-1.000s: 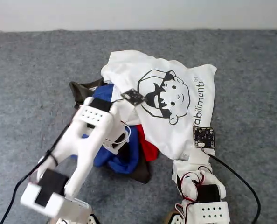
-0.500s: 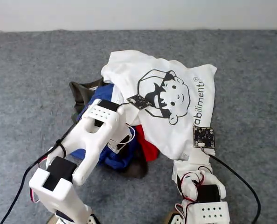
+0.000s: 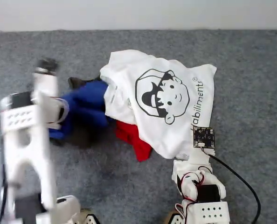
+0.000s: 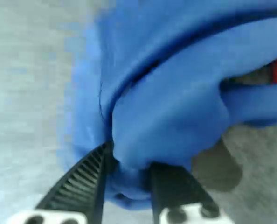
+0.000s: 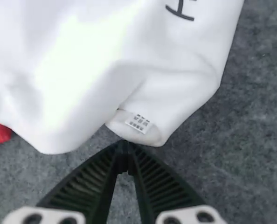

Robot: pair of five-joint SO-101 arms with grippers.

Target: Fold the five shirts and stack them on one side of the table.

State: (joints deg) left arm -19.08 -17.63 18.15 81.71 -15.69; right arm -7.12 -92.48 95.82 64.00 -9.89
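A white shirt (image 3: 169, 102) printed with a cartoon face lies spread over the pile at the table's middle. A red shirt (image 3: 134, 137) pokes out under its near edge. A blue shirt (image 3: 85, 107) stretches out to the left of the pile, with a dark shirt (image 3: 75, 83) under it. My left gripper (image 4: 127, 161) is shut on a bunch of the blue shirt (image 4: 166, 107), at the left of the table. My right gripper (image 5: 124, 156) is shut with nothing in it, just short of the white shirt's hem (image 5: 138, 123).
Grey carpet-like cloth (image 3: 250, 116) covers the table. Bare room lies to the right of the pile and along the near edge. The right arm's base (image 3: 201, 205) stands at the near middle, its black cable (image 3: 243, 184) curving right.
My left arm has swung from the pile's near side out to the far left, dragging the blue shirt out from under the white one. The red shirt is more exposed. The right arm is still.
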